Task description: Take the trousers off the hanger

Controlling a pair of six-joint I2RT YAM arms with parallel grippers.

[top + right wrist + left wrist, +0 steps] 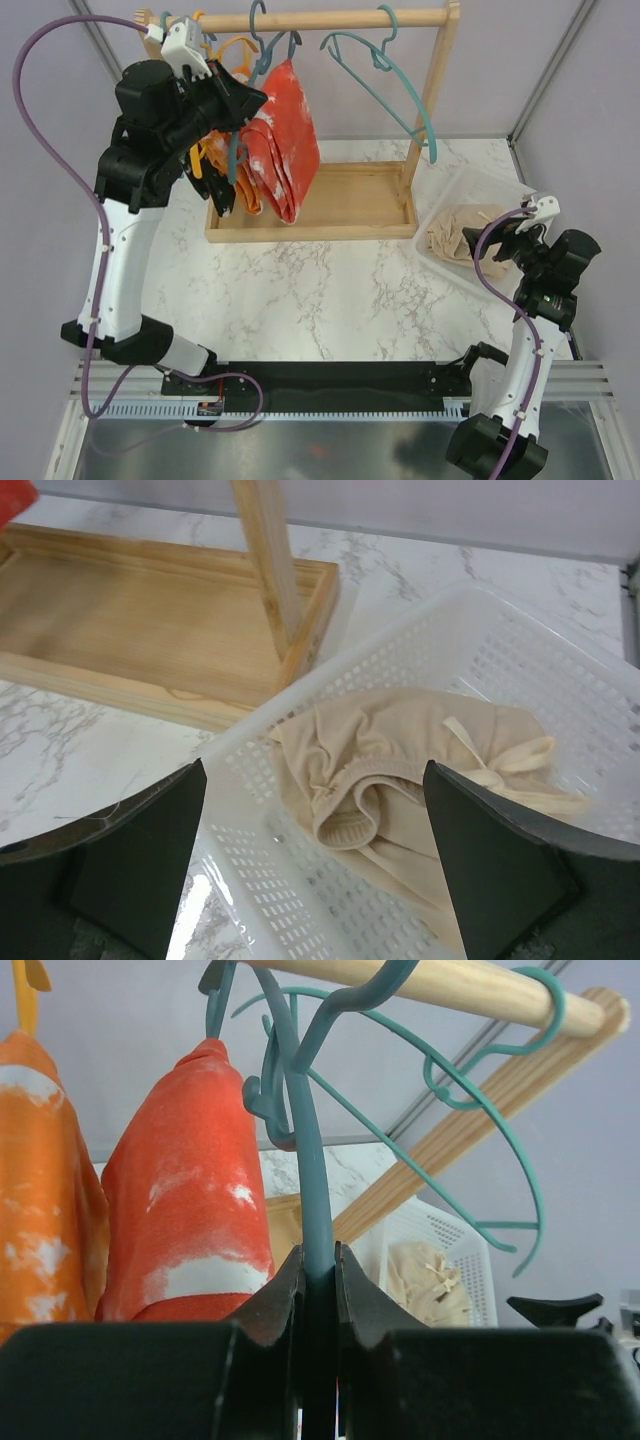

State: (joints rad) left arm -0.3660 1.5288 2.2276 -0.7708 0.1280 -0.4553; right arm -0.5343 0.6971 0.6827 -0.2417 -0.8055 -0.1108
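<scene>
My left gripper (250, 105) is up at the rack, shut on the arm of a teal hanger (316, 1190); its fingers (275, 1300) pinch that bar from both sides. The red trousers with white flecks (288, 140) hang on the rail just left of that bar in the left wrist view (190, 1210). The orange patterned trousers (40, 1190) hang further left. A dark piece (223, 195) hangs low behind my arm, mostly hidden. The beige trousers (400, 770) lie crumpled in the white basket (300, 900). My right gripper (315, 810) is open and empty just above them.
The wooden rack has a top rail (330, 18), a right post (440, 90) and a tray base (350, 200). An empty teal hanger (390, 80) hangs at the rail's right end. The basket (500, 195) stands on the marble table right of the rack.
</scene>
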